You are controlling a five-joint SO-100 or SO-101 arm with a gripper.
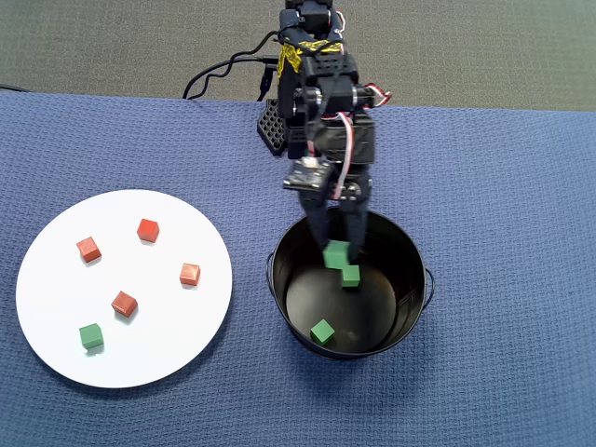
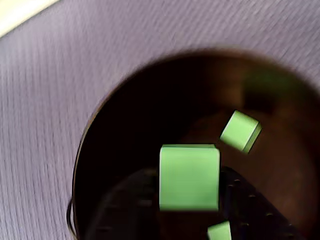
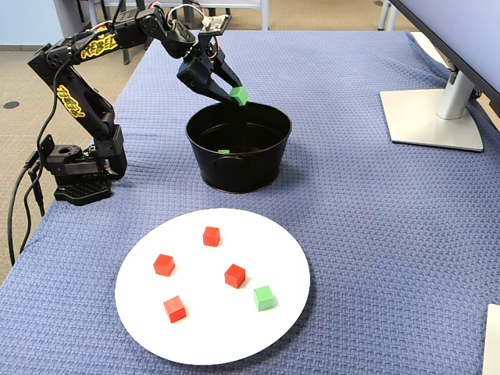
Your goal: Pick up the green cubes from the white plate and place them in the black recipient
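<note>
My gripper [image 1: 337,250] [image 3: 237,92] hangs over the far rim of the black recipient [image 1: 411,307] [image 3: 234,176], opening around a green cube [image 1: 336,254] [image 3: 239,95]. The wrist view shows that cube [image 2: 189,176] between the two dark fingers, above the recipient's dark inside [image 2: 125,130]. Two more green cubes [image 1: 350,275] [image 1: 322,331] lie on the recipient's bottom; the wrist view shows them too [image 2: 240,131] [image 2: 220,231]. One green cube [image 1: 90,336] [image 3: 265,298] sits on the white plate [image 1: 56,279] [image 3: 211,332].
Several red-orange cubes [image 1: 123,304] [image 3: 234,275] are spread over the plate. The arm's base [image 3: 78,168] stands at the left table edge in the fixed view, with cables [image 1: 219,74] behind it. A monitor foot [image 3: 433,117] stands at the right.
</note>
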